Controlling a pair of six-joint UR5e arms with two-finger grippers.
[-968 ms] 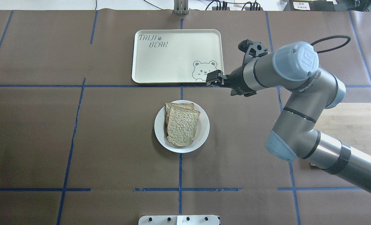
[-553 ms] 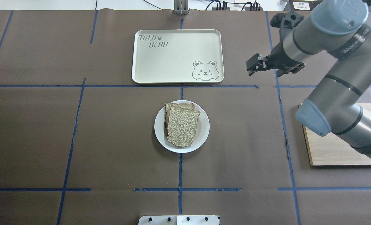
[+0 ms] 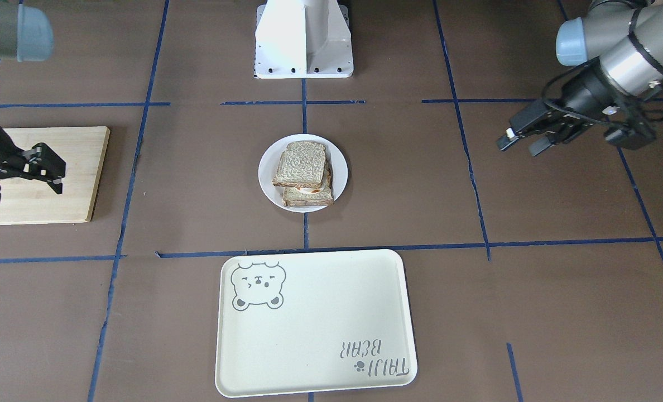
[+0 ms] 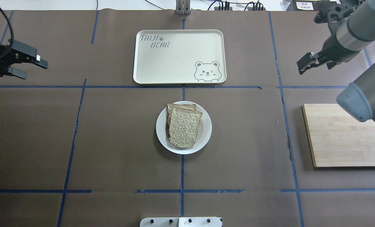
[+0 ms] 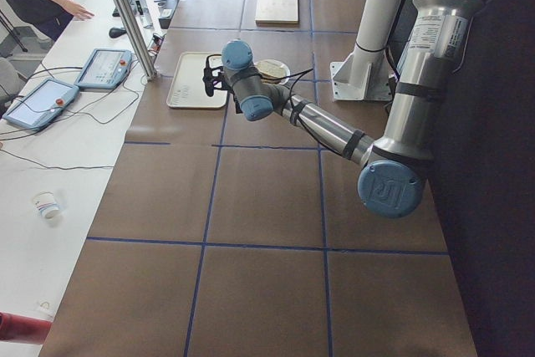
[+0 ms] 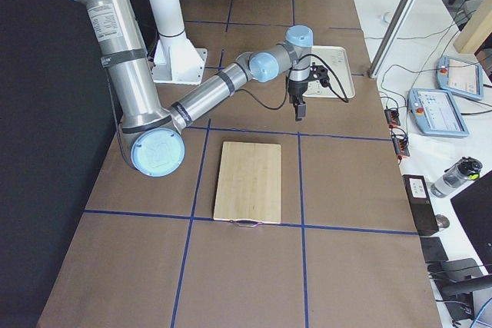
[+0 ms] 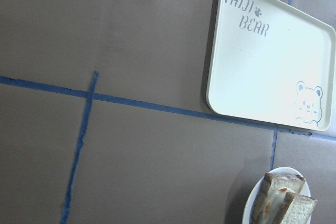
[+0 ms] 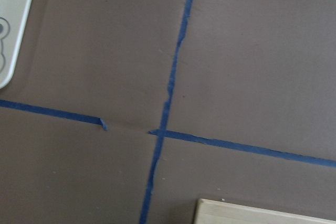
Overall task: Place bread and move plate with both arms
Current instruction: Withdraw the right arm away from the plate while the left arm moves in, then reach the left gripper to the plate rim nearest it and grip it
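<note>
The white plate (image 4: 207, 126) sits at the table's centre with a slice of bread (image 4: 185, 127) lying on top of another slice. The front view shows the same plate (image 3: 265, 167), the top slice of bread (image 3: 301, 163) and some egg in the stack under it. My left gripper (image 4: 35, 71) hovers open at the far left edge, well away from the plate, and is also seen open in the front view (image 3: 518, 144). My right gripper (image 4: 301, 68) hangs open and empty far to the right, over the table beyond the board. The left wrist view catches the plate's rim (image 7: 252, 208) at bottom right.
A cream tray with a bear drawing (image 4: 175, 56) lies beyond the plate, with nothing on it. A light wooden board (image 4: 345, 135) lies at the right, also bare. Blue tape lines cross the brown table cover. The white robot base (image 3: 303, 39) stands in front of the plate.
My right arm has swung away from the tray's corner, out to the right and up. My left gripper has come into view at the left edge. Plate and bread have not moved.
</note>
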